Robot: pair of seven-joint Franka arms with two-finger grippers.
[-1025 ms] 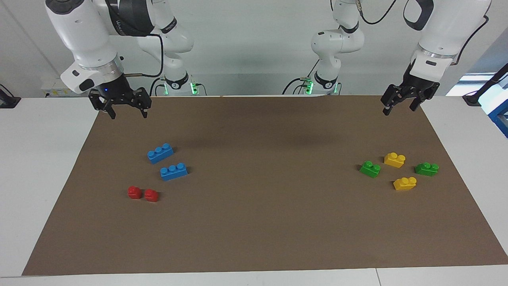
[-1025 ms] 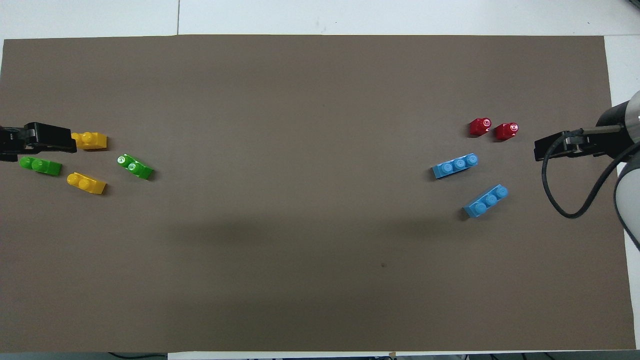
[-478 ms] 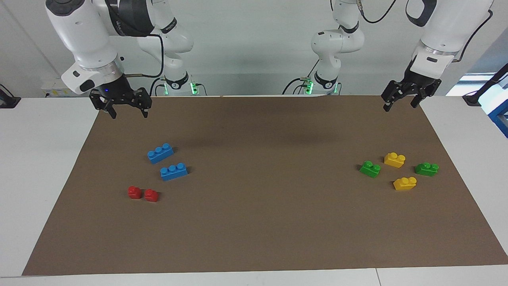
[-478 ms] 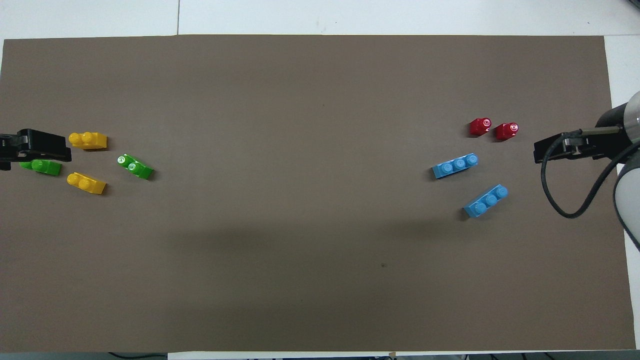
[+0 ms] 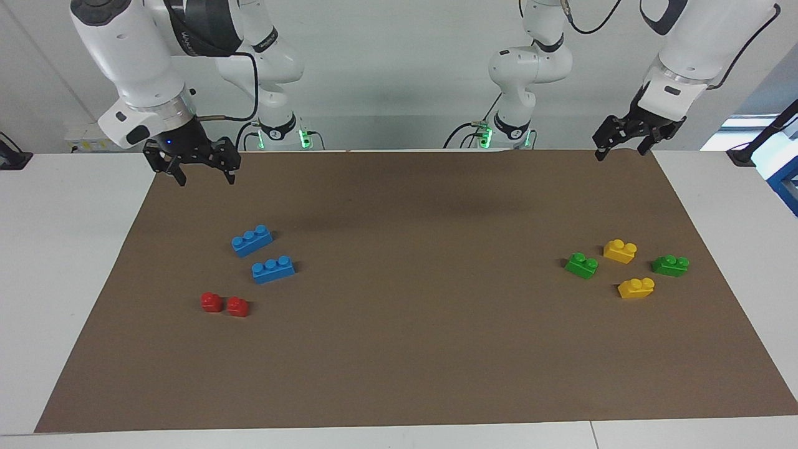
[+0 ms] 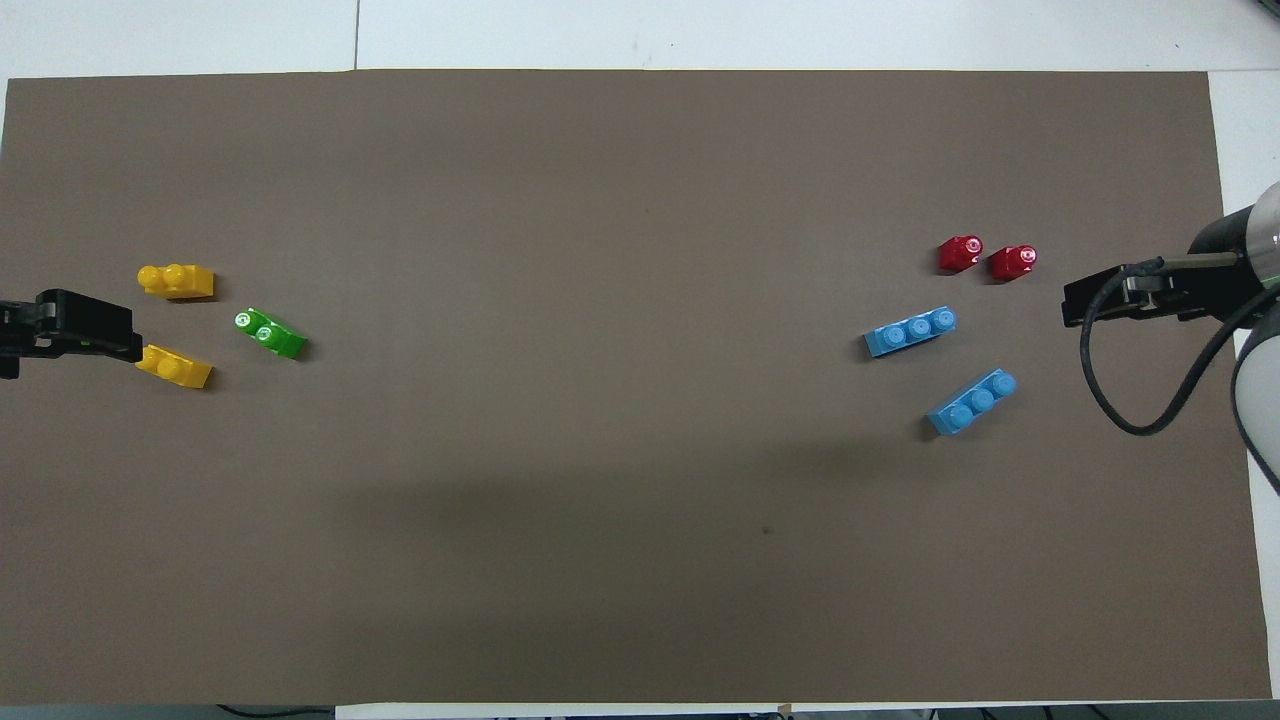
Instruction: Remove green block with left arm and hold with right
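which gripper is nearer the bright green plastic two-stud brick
Left. The left gripper hangs above that end's brick cluster, near the bright green plastic two-stud brick; the right gripper waits at the opposite end.

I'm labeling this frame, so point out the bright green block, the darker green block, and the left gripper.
bright green block (image 5: 581, 265), facing view, on its side face below the studs.
darker green block (image 5: 670, 265), facing view, middle of its body.
left gripper (image 5: 620, 148), facing view, midway between its open fingertips.
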